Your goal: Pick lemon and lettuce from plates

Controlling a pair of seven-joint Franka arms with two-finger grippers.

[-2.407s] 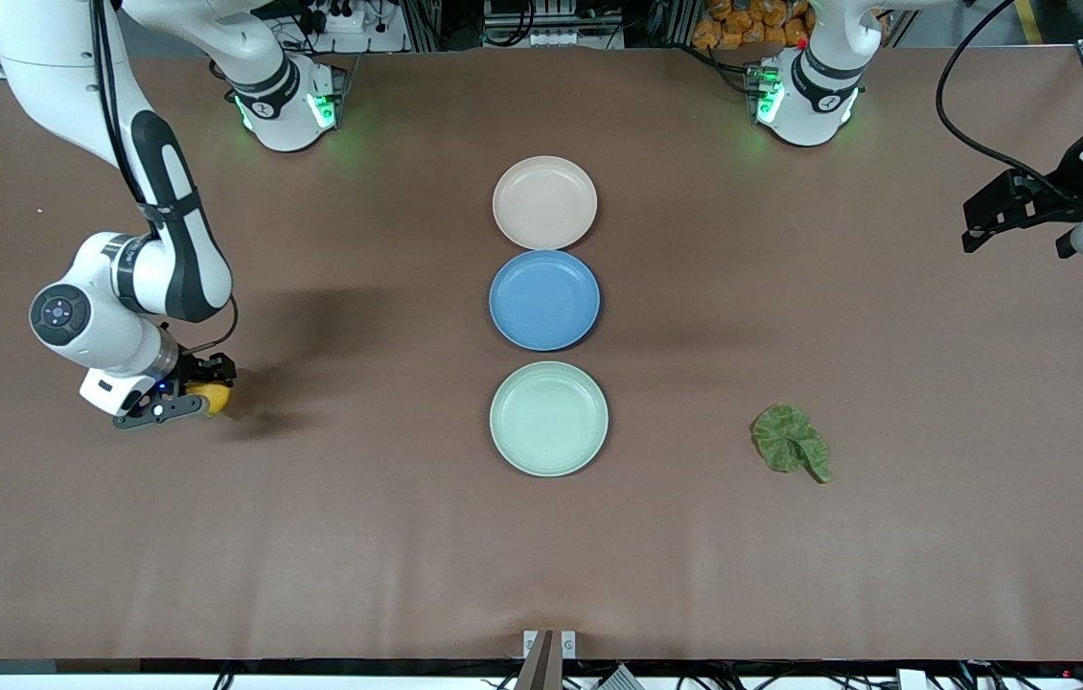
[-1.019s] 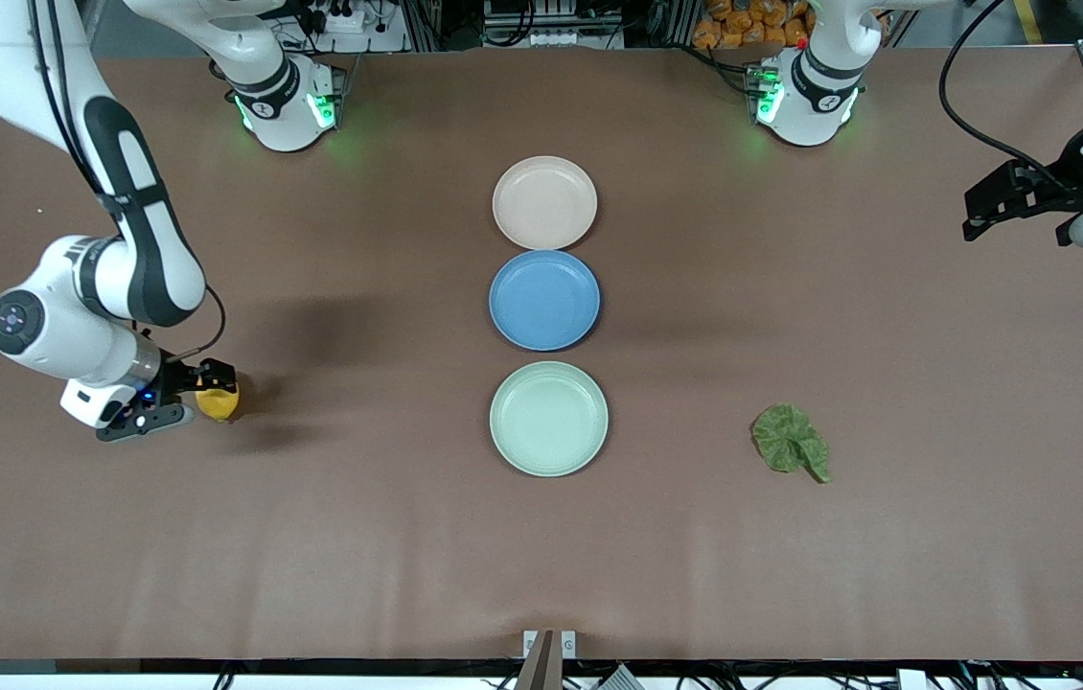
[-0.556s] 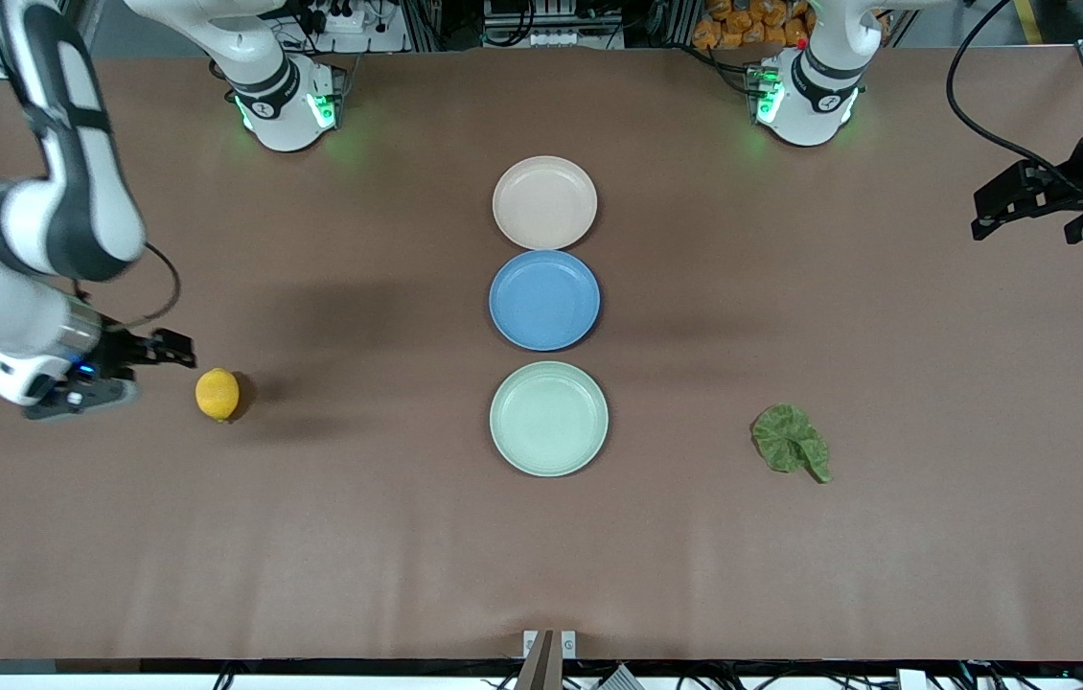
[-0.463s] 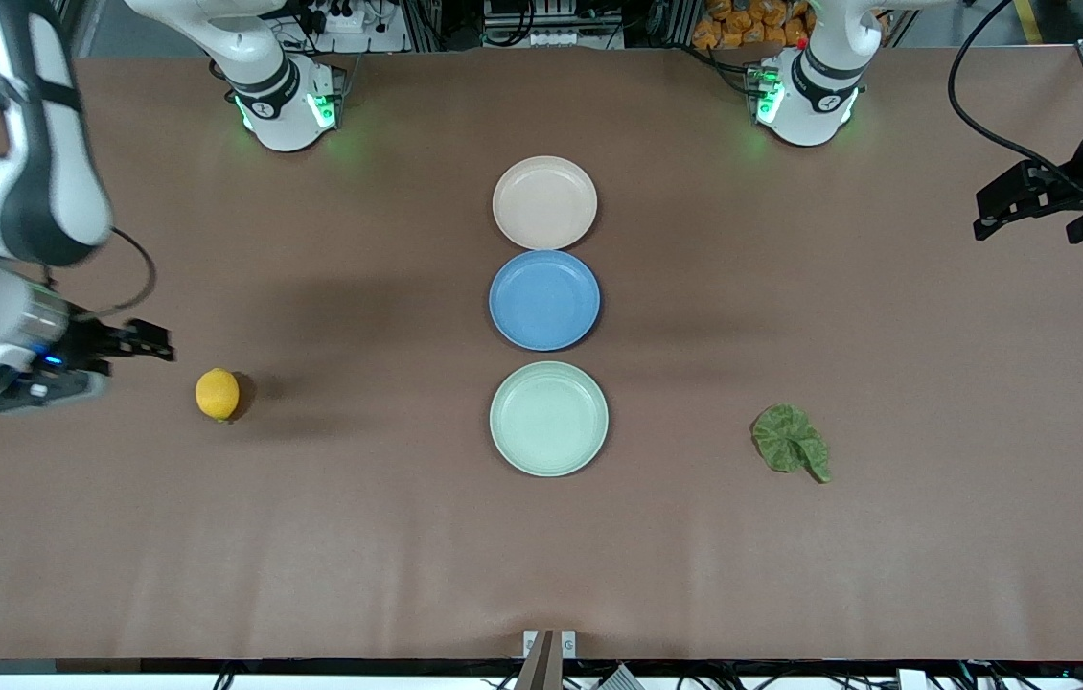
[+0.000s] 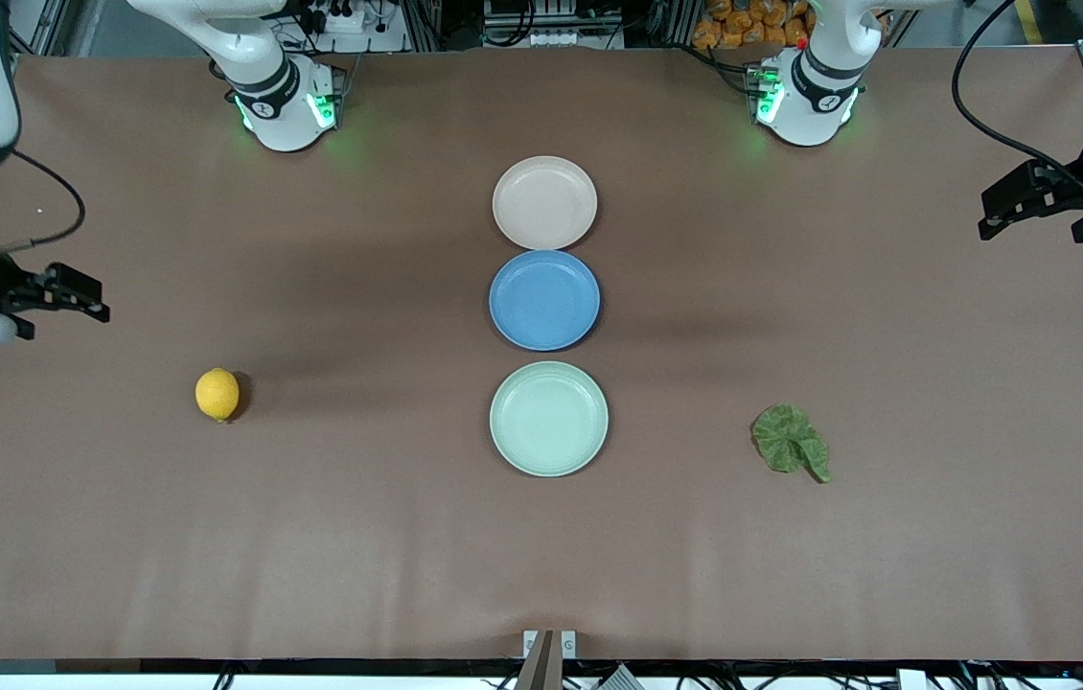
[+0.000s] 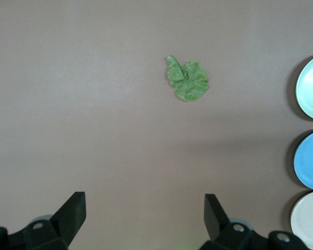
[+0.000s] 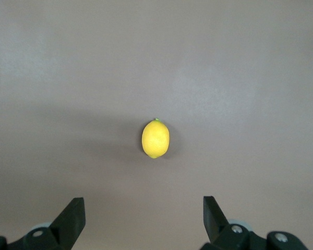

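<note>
Plates (image 5: 544, 202): three are lying in a column at frame centre, top to bottom, rims near each other.
Lemon (image 5: 217, 394): is lying on the table (image 5: 359, 556), lower left of frame centre, well apart from the plates.
Lettuce (image 5: 791, 439): is lying on the table, lower right of centre, level with the lowest plate (image 5: 548, 419).
Right gripper (image 5: 62, 292): is hanging at the left frame edge, above the lemon.
Left gripper (image 5: 1016, 201): is hanging at the right frame edge, upper part.
</note>
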